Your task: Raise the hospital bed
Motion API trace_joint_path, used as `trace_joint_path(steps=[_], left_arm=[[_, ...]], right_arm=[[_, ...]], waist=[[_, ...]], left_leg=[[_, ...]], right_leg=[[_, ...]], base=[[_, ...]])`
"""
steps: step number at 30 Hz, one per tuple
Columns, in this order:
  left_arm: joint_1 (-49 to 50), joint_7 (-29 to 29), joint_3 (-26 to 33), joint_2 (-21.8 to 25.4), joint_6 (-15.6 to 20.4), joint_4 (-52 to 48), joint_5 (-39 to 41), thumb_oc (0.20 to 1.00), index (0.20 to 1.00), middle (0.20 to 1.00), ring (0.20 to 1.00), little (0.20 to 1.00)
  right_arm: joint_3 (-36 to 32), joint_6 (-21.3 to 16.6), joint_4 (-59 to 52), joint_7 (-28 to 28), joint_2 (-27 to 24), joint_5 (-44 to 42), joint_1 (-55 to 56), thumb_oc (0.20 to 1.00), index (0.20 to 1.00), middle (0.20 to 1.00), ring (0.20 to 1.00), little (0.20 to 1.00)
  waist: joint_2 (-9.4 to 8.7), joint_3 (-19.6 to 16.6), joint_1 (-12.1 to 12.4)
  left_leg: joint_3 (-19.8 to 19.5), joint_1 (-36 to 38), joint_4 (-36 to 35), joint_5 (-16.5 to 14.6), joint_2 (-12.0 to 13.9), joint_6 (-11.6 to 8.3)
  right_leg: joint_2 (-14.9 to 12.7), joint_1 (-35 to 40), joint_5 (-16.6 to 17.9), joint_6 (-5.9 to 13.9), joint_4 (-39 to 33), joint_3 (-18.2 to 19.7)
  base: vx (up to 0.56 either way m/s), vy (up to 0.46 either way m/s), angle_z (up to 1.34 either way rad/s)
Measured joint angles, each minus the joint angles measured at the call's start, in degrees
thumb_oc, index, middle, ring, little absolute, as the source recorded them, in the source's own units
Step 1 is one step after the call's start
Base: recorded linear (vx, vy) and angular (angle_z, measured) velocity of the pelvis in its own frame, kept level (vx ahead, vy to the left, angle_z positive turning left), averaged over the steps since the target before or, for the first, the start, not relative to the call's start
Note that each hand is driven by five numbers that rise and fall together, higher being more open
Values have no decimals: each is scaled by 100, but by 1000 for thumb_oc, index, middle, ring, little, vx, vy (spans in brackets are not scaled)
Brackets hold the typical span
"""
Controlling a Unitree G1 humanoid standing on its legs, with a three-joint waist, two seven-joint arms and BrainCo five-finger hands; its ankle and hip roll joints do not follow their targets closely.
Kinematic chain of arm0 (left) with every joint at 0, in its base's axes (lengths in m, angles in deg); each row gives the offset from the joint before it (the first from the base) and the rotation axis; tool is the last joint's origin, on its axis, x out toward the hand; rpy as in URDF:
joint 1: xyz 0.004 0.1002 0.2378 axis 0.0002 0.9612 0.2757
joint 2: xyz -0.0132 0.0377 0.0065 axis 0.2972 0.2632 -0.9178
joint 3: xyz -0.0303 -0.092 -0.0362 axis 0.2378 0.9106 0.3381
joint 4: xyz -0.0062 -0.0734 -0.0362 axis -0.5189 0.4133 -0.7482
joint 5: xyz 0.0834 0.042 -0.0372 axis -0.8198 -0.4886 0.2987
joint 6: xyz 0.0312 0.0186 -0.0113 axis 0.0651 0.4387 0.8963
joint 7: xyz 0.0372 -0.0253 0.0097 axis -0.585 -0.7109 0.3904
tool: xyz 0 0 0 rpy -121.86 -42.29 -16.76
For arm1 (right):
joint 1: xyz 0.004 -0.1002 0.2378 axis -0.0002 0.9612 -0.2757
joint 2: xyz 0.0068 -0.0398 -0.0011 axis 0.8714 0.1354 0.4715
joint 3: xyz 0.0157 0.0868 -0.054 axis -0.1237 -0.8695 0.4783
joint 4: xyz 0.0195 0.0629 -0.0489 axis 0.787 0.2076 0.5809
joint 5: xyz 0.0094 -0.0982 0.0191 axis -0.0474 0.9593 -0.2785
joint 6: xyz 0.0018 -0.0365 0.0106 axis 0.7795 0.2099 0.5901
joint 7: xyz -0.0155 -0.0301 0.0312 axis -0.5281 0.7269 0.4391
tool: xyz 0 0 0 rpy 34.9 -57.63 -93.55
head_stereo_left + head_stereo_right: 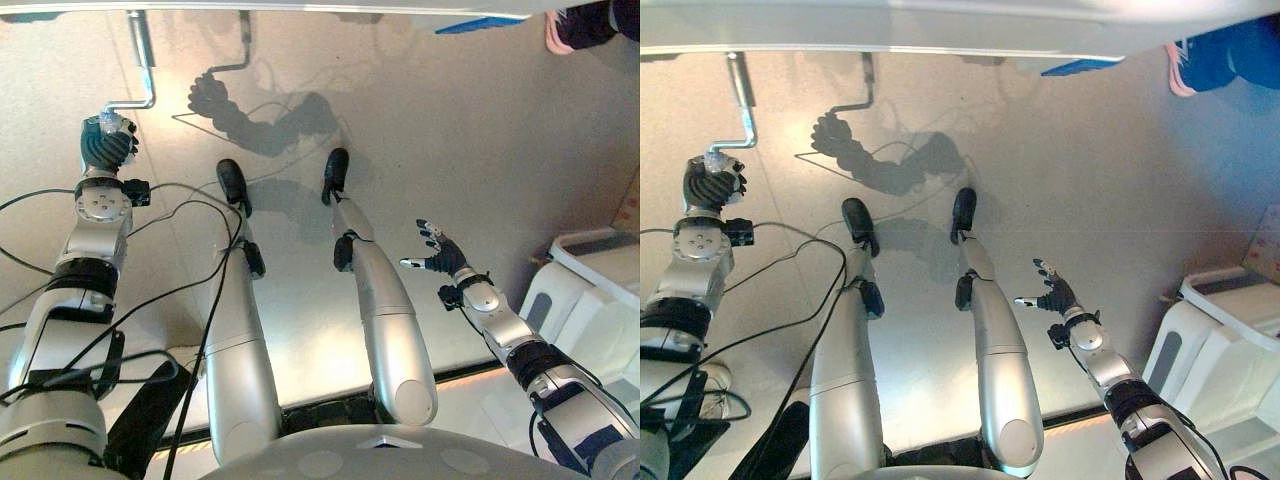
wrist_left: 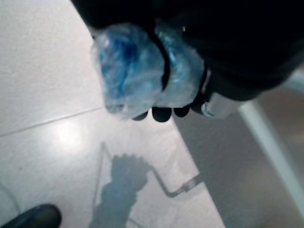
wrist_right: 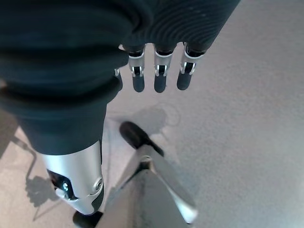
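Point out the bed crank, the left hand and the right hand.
crank (image 1: 146,60): left eye view, on its metal shaft.
left hand (image 1: 106,146): left eye view, on its dark ribbed back, curled round the crank's grip.
right hand (image 1: 444,256): left eye view, on its palm, fingers spread.

Left hand (image 1: 712,185) curled round crank handle (image 1: 740,118) beneath hospital bed (image 1: 940,30).

Hospital-type room: bed frame (image 1: 300,6) w/ crank handle (image 1: 143,62), pale smooth floor (image 1: 450,150) (clinical look).
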Motion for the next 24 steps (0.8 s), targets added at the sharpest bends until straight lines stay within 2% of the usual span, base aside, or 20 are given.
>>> trace_joint_path(steps=[3, 5, 10, 24], left_arm=[[-305, -46, -95, -122, -128, 269, -113, 200, 200, 200, 200, 200], [-351, -46, -138, -206, -161, 270, -155, 200, 200, 200, 200, 200], [-492, -133, -313, -488, -171, 251, -153, 200, 200, 200, 200, 200], [-394, -216, -309, -455, -206, 171, -153, 200, 200, 200, 200, 200]], right_arm=[[174, -1, -4, 1, 4, -97, -34, 1000, 1000, 1000, 1000, 1000], [210, -1, -20, 1, 25, -120, -61, 1000, 1000, 1000, 1000, 1000], [315, -2, -5, -9, 24, -123, -88, 1000, 1000, 1000, 1000, 1000], [315, -2, -25, -48, 24, -122, -90, 1000, 1000, 1000, 1000, 1000]], waist=[[-28, -18, -81], [-29, -18, -223], [-35, -22, -245], [-37, -24, -290]], left_leg=[[69, -193, 137, -63, 56, 10], [74, -281, 196, -70, 64, 26], [82, -341, 218, -75, 67, 41], [161, -273, 99, -54, 21, 71]], right_leg=[[26, -148, 86, 14, -57, 89], [40, -212, 110, 23, -60, 94], [34, -280, 124, 33, -59, 120], [-8, -336, 127, 39, -30, 228]], base=[[10, -16, -13], [11, -32, -5], [3, -39, -1], [-8, -36, -1]])
